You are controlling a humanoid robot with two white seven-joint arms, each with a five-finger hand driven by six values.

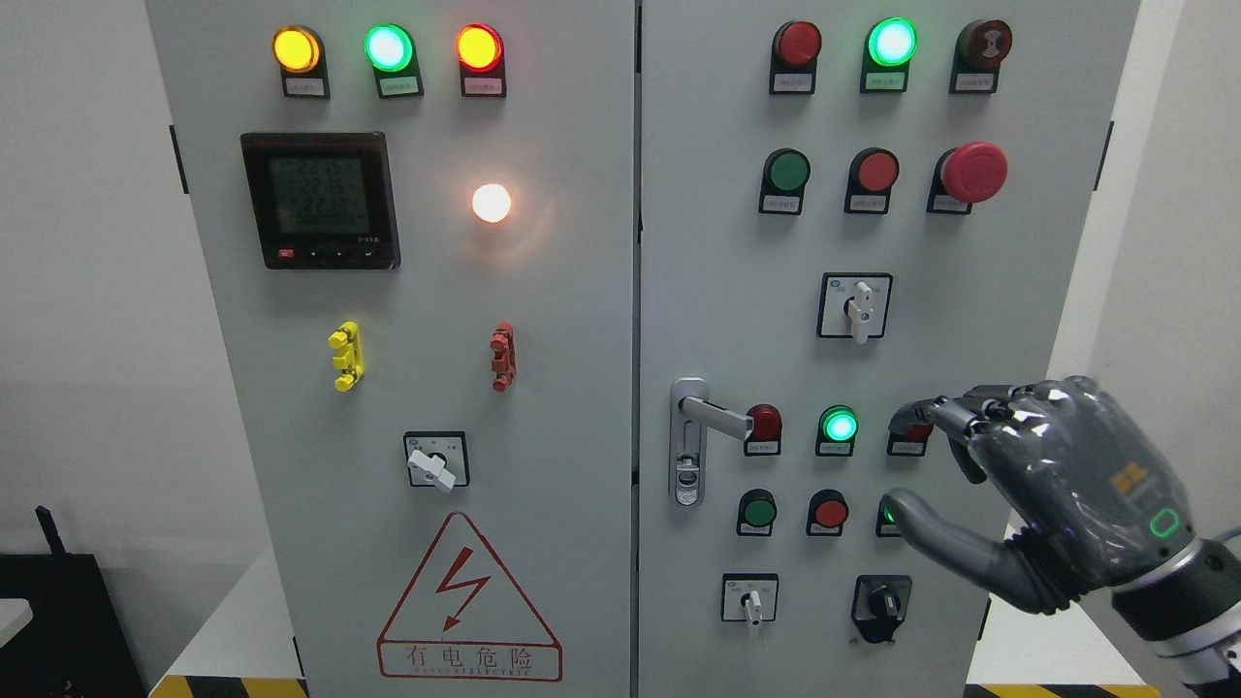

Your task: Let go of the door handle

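- Our right robot hand [979,485], grey and jointed, hangs open and holds nothing, well apart from the handle.
- The silver metal lever door handle [715,415] sticks out sideways on the grey cabinet's right door [737,271]; it looks rigid and smooth.
- Red and green push buttons [839,427] crowd the space between them.

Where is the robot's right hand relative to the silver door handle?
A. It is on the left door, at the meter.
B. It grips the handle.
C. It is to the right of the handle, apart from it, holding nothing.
C: the right hand hangs open in front of the buttons, well right of the door handle, with nothing held.
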